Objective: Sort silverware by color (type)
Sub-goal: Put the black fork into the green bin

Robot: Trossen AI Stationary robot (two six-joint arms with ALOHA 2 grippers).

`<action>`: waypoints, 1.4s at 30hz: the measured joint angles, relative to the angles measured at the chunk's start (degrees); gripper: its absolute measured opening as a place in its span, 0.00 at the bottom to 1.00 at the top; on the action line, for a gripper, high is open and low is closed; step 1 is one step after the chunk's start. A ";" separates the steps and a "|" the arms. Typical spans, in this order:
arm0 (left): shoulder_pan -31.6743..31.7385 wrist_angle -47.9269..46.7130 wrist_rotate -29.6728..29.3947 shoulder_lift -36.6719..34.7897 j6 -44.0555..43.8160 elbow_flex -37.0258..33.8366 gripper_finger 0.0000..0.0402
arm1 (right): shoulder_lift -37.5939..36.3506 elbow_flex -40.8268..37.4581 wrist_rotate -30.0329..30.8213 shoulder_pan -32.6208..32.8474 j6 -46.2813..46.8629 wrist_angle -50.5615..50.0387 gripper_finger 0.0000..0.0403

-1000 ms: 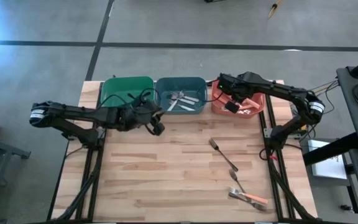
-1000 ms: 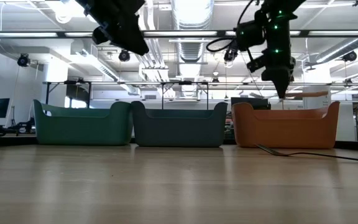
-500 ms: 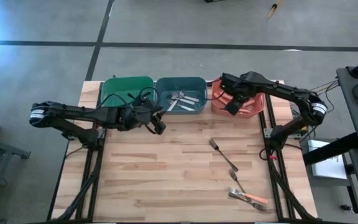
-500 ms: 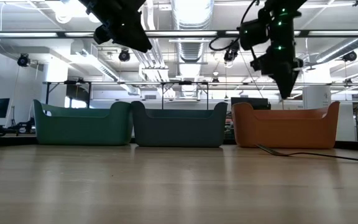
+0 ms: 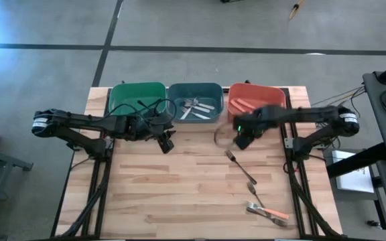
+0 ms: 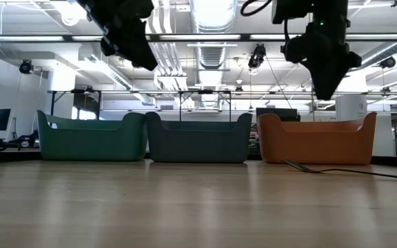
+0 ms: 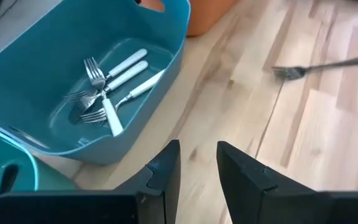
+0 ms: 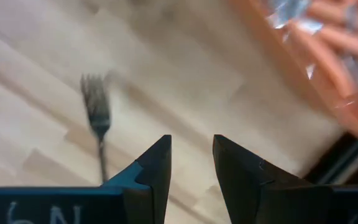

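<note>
- High view: right gripper at frame centre-right, just in front of the orange bin, empty, above bare table near the lone fork. My read: between picks; next move is to drop on that fork's handle and close.
- Left gripper waits left of centre, in front of the teal bin; holds nothing.
- Count, high view: three bins – green bin (contents hard to make out), teal with roughly four silver pieces, orange with two or three orange-pink pieces. On the table: the lone fork, plus a small pile at lower right – about three, one orange-handled; exact count unclear.
- Low view: both arms hang high, clear of the three bins; one fork lies in front of the orange bin at right.
- Left wrist view: fingers slightly apart, nothing between; four white-handled forks in the teal bin.
- Right wrist view: fingers parted, empty; fork ahead on the wood, orange bin at upper right.
</note>
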 joint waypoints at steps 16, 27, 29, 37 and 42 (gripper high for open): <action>-0.38 -2.77 5.55 -3.05 1.59 0.00 0.22 | 14.32 -4.03 -4.66 18.75 13.96 13.66 0.27; -2.01 -2.81 5.92 -3.96 -0.09 0.00 0.22 | 21.84 -4.25 -4.97 18.78 8.60 16.49 0.27; -2.27 -2.77 5.92 -4.00 -0.71 0.01 0.22 | 22.52 -4.25 -4.94 18.77 8.54 16.58 0.27; -2.53 -2.56 5.92 -4.00 -1.25 0.00 0.22 | 23.76 -5.89 -4.71 18.03 6.65 21.51 0.27; -2.53 -2.53 5.92 -4.00 -1.27 0.00 0.22 | 23.52 -7.77 -5.90 16.18 5.70 23.80 0.27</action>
